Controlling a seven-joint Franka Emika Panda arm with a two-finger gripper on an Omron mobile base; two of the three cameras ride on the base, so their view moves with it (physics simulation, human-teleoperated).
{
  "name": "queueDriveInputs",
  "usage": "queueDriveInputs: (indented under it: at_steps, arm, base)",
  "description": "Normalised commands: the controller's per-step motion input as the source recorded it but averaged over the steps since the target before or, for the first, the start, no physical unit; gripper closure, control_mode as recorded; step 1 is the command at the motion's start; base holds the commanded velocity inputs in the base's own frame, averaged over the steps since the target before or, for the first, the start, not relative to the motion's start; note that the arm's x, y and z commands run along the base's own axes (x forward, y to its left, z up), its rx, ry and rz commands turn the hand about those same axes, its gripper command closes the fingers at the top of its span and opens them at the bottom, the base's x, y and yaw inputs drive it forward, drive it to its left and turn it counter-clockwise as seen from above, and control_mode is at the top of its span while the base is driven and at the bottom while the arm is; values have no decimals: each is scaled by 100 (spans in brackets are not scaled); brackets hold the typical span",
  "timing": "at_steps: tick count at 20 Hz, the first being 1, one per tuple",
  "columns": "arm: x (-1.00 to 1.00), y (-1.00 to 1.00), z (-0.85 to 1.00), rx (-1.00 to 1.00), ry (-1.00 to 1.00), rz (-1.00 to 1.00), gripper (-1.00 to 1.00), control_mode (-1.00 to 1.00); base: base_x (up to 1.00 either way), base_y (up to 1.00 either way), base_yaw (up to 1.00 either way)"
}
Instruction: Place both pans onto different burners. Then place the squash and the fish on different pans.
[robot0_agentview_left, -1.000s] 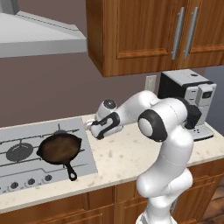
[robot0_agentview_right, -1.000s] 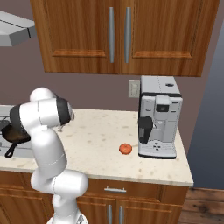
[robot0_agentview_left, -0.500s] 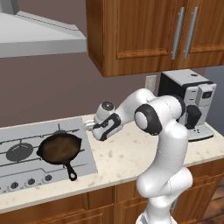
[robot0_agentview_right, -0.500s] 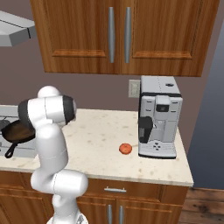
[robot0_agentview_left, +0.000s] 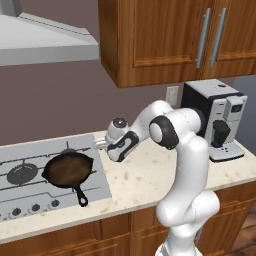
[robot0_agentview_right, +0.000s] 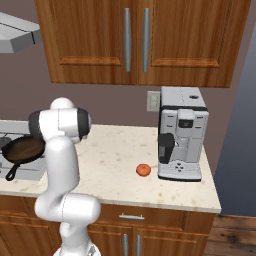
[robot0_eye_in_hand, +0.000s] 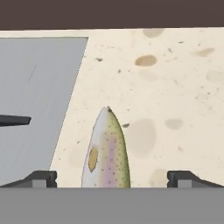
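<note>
a: what's changed over the last second?

b: the arm has swung left and lowered, so the end effector (robot0_eye_in_hand: 111, 177) now sits low over the counter (robot0_agentview_left: 150, 175) just right of the cooktop (robot0_agentview_left: 30, 200). its fingers (robot0_eye_in_hand: 41, 177) stand wide apart with nothing gripped.

a: and the fish?

b: the fish (robot0_eye_in_hand: 107, 151) lies flat on the counter between those tips, just beside the cooktop's edge. it looks lined up for a grasp, not yet taken.

a: the pans?

b: the brown skillet (robot0_agentview_left: 67, 170) sits on a burner with its handle toward the front. i can't pick out the dark grey pan with confidence.

a: the squash?

b: the squash (robot0_agentview_right: 143, 170) is on the counter just beside the coffee machine (robot0_agentview_right: 181, 132), well apart from the stove. so it seems the food-placing part is starting, fish first.
</note>
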Motion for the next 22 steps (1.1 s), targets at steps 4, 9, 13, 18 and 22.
queueDriveInputs:
  at_steps: [4, 9, 13, 18, 22]
  arm:
    - [23, 12, -22, 0, 0, -3, -100, -100]
    - [20, 9, -22, 0, 0, -3, -100, -100]
    - [6, 2, -24, 0, 0, -3, 100, -100]
    - [0, 0, -22, 0, 0, -4, 100, -100]
    - [-3, 0, -8, 1, 0, -5, 100, -100]
  base:
    - [0, 0, 0]
    - [0, 0, 0]
    - [0, 0, 0]
    - [0, 0, 0]
    - [0, 0, 0]
